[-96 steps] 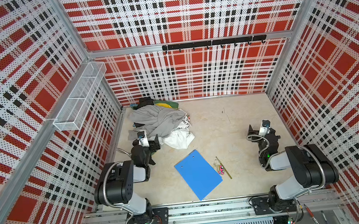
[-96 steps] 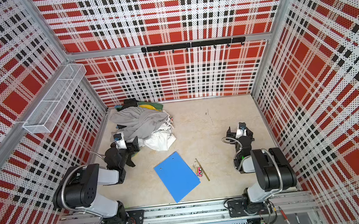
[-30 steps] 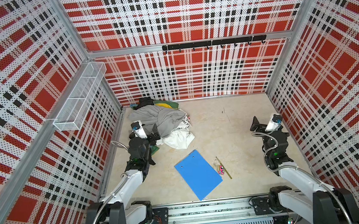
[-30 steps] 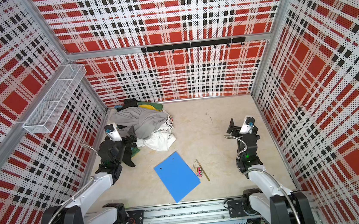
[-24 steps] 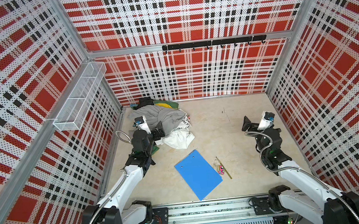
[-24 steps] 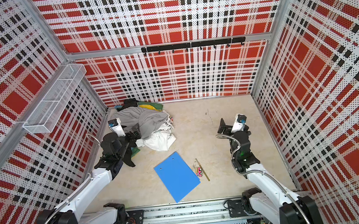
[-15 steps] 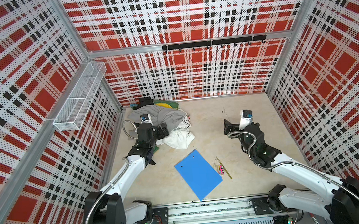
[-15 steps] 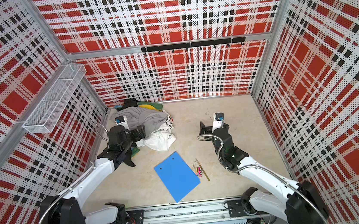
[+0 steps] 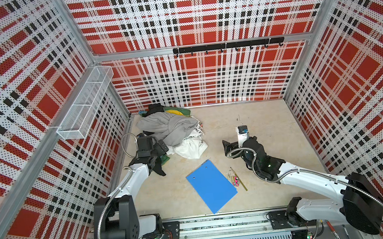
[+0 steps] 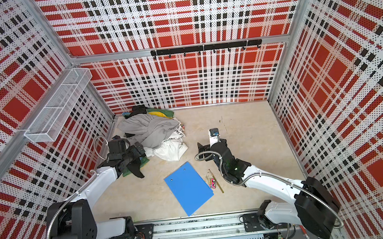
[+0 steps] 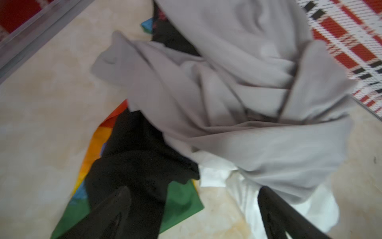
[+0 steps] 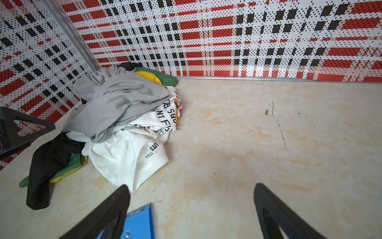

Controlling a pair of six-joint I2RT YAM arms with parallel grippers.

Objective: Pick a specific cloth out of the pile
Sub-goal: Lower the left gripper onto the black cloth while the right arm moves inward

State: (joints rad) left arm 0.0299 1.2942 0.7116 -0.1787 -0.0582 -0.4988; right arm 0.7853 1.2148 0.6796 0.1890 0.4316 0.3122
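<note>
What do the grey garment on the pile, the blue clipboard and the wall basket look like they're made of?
Grey garment: soft matte knit, probably cotton; loose folds, fine ribbing. Blue clipboard: likely plastic; smooth, flat, rigid. Basket: white wire mesh, probably coated metal; see-through grid.

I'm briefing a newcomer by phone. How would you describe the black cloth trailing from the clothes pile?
Look to the pile in the table's far left corner. From its near edge a black cloth trails onto the bare table, over green fabric; the grey garment and white garment beside it are pale.
</note>
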